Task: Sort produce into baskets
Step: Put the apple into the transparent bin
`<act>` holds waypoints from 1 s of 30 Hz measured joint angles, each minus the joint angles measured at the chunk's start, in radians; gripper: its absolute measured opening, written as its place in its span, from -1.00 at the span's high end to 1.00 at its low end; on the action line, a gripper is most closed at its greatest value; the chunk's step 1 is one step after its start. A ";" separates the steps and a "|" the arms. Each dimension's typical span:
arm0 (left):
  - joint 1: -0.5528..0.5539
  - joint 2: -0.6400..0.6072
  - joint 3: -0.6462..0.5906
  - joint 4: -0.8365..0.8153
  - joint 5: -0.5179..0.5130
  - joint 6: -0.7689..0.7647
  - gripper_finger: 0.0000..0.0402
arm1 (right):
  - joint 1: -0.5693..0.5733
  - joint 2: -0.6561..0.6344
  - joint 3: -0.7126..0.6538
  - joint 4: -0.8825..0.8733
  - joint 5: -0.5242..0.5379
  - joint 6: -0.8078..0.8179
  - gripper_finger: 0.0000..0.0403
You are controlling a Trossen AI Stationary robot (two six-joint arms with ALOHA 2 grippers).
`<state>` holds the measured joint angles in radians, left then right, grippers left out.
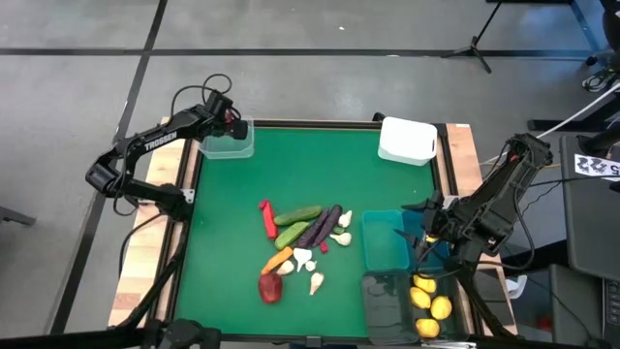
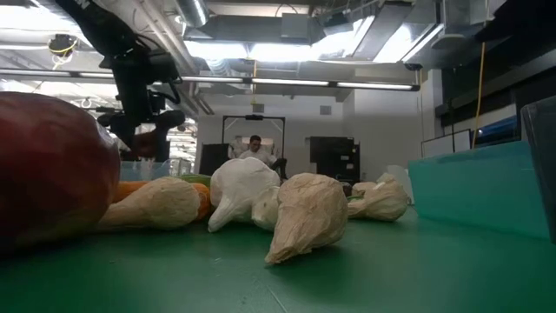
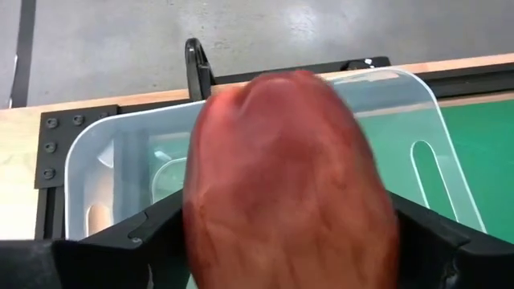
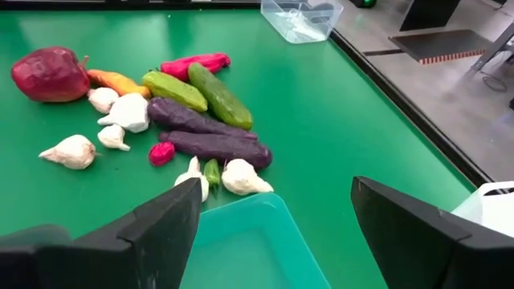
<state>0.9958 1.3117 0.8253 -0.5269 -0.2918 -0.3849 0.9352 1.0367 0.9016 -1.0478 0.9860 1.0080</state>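
1. My left gripper (image 1: 231, 123) holds a dark red fruit (image 3: 285, 181) between its fingers above the clear basket (image 1: 229, 142).
2. My right gripper (image 1: 423, 236), jaws wide apart and empty, hovers over the teal basket (image 1: 385, 242).
3. "TROSSEN" reads on my left arm (image 1: 160, 142).

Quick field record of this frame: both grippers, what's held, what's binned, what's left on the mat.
left gripper: over the clear bin at the far left corner, a dark red round fruit between its fingers
right gripper: open, empty, over the teal bin
lemons: in the dark bin at the near right
white bin: far right
pile: mid-mat, cucumbers, eggplants, garlic, carrot, red pepper
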 joint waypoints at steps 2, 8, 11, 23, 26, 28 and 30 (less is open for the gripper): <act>0.000 0.000 0.000 0.001 0.005 0.009 -0.57 | 0.000 0.000 0.000 0.000 -0.010 0.000 -0.58; 0.000 0.000 0.000 0.051 0.091 0.032 -0.68 | 0.000 0.000 0.000 0.000 -0.012 -0.001 -0.58; -0.005 0.000 0.000 0.086 0.143 0.051 -0.69 | 0.000 0.000 0.000 0.000 -0.012 -0.008 -0.58; -0.353 -0.092 0.000 0.050 0.417 0.316 -0.70 | 0.000 0.000 0.000 -0.001 -0.012 -0.022 -0.58; -0.538 -0.122 0.000 0.046 0.434 0.308 -0.70 | 0.000 0.000 0.000 0.000 -0.012 -0.021 -0.58; -0.666 -0.133 0.000 0.045 0.435 0.272 -0.70 | 0.000 0.000 0.000 0.000 -0.012 -0.021 -0.58; -0.791 -0.137 0.000 0.049 0.428 0.220 -0.70 | 0.000 0.000 0.000 0.000 -0.012 -0.020 -0.58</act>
<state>0.2047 1.1747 0.8254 -0.4777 0.1365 -0.1651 0.9352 1.0367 0.9016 -1.0475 0.9741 0.9878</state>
